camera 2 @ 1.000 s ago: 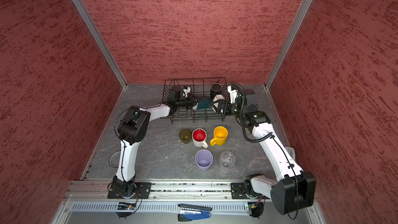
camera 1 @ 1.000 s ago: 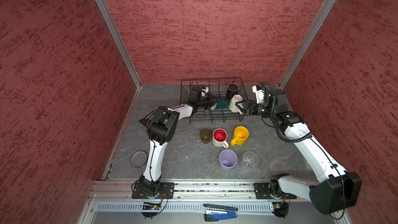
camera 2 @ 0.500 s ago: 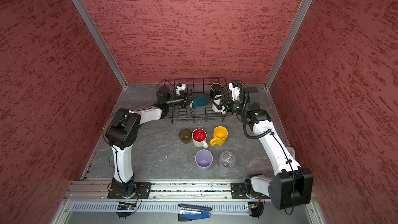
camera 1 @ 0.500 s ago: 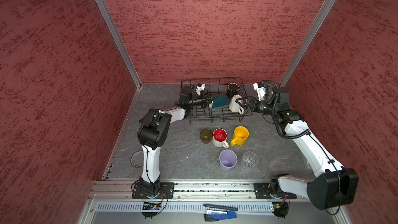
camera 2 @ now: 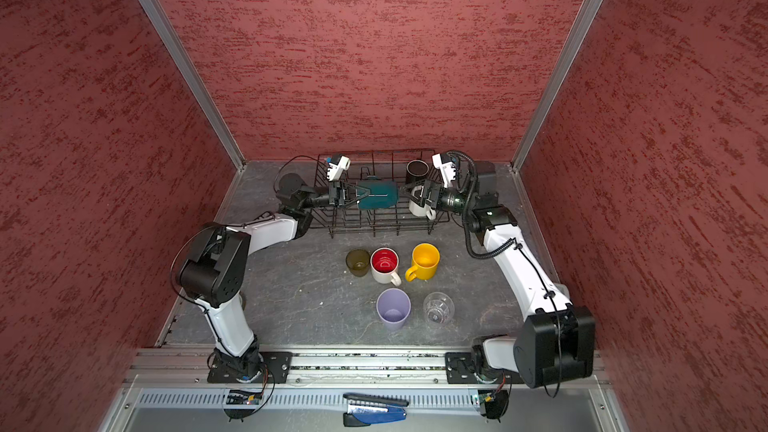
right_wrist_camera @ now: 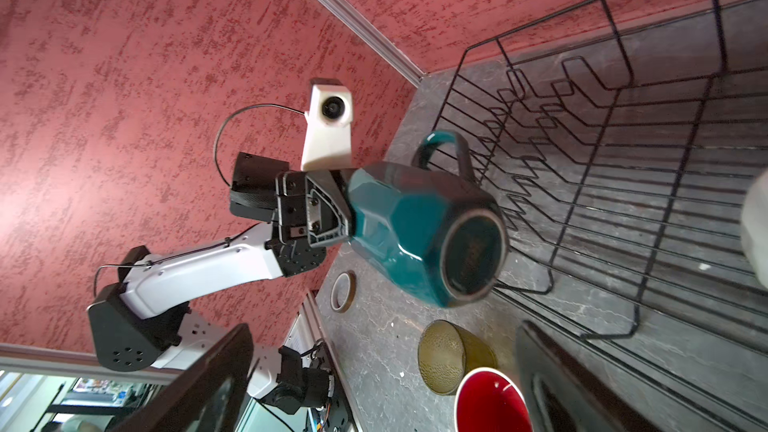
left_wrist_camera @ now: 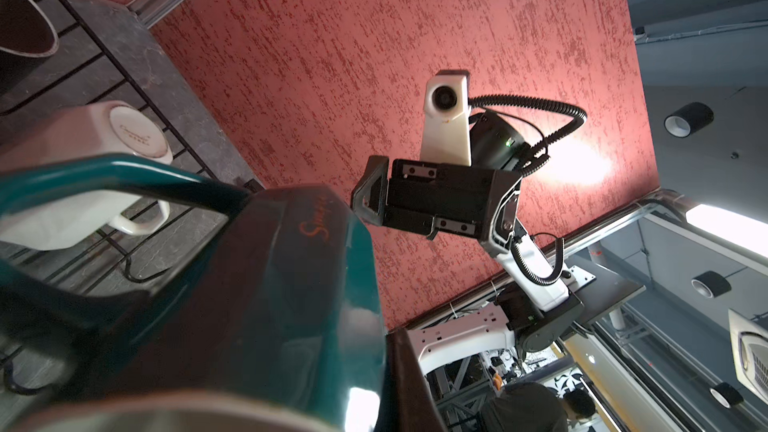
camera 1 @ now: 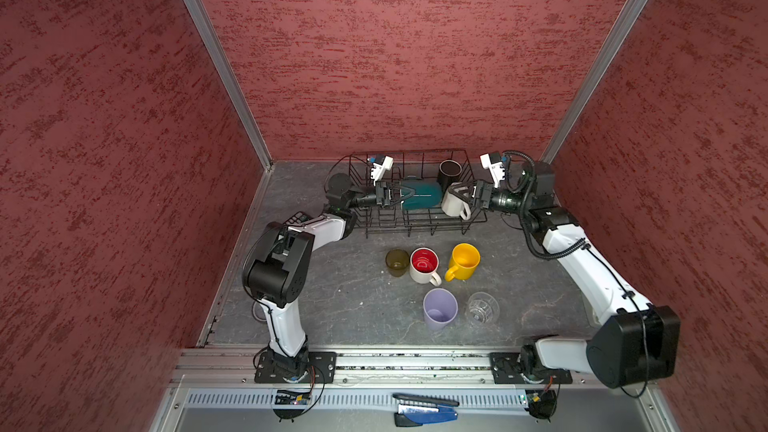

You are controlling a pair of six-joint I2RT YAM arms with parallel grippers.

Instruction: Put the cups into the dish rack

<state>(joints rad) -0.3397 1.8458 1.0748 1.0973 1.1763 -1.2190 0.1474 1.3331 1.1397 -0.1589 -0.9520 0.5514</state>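
Eight cups [camera 1: 424, 264], one dish rack [camera 1: 419, 223]

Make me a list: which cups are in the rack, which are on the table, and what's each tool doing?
In the dish rack: black mug, upright; white mug, tipped
In the air: teal mug, sideways over the rack
On the table: olive tumbler, red-lined mug, yellow mug, lavender tumbler, clear glass
Left tool: shut on the teal mug's rim
Right tool: open, beside the white mug
Cups left to load: five on the table, plus the teal one
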